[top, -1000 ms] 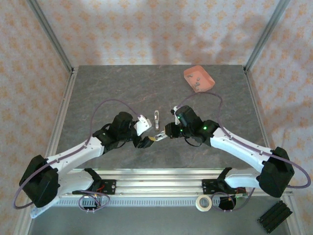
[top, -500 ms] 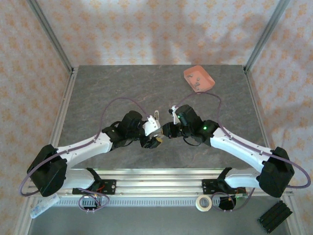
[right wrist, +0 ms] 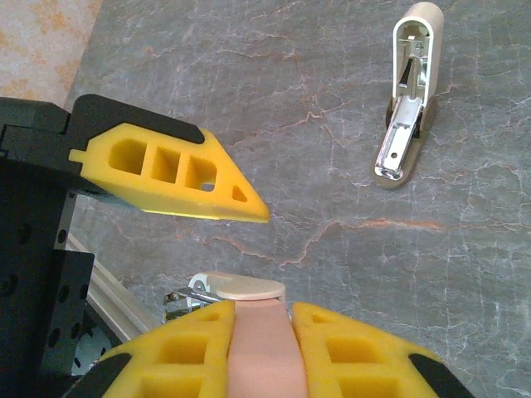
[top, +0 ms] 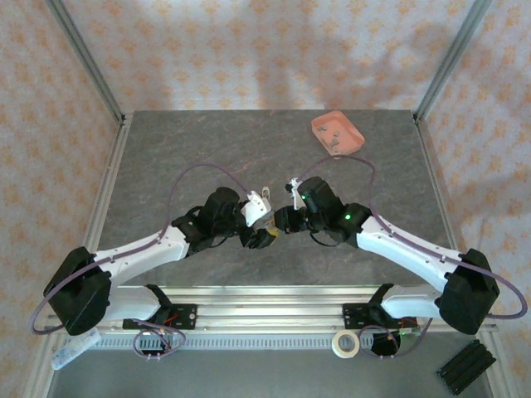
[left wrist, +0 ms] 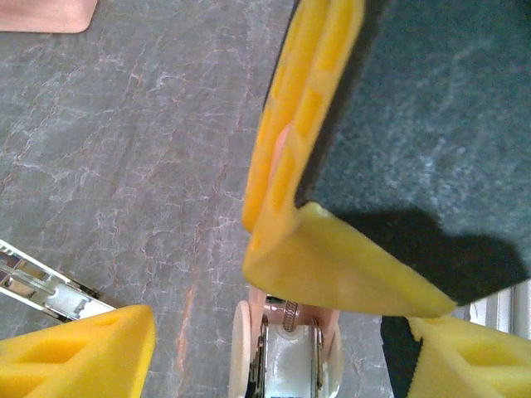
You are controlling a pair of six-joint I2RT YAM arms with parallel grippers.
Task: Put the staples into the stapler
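Though dark, veined tabletop [top: 191, 149]; patterned walls [top: 249, 50]

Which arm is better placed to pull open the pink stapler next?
Probably left: the left gripper is open right beside the pink stapler, which the right gripper holds clamped.

This is a robotics lab test cell, not a home or a shop. A grey stone-look table [top: 182, 157] sits inside a frame of bare aluminium posts [top: 83, 60] hung with orange-patterned backdrop sheets [top: 265, 50]. Two white-and-black robot arms [top: 141, 253] are bolted to a slotted metal rail [top: 265, 303] along the table's near edge, and a roll of tape [top: 345, 343] lies just in front of that rail.
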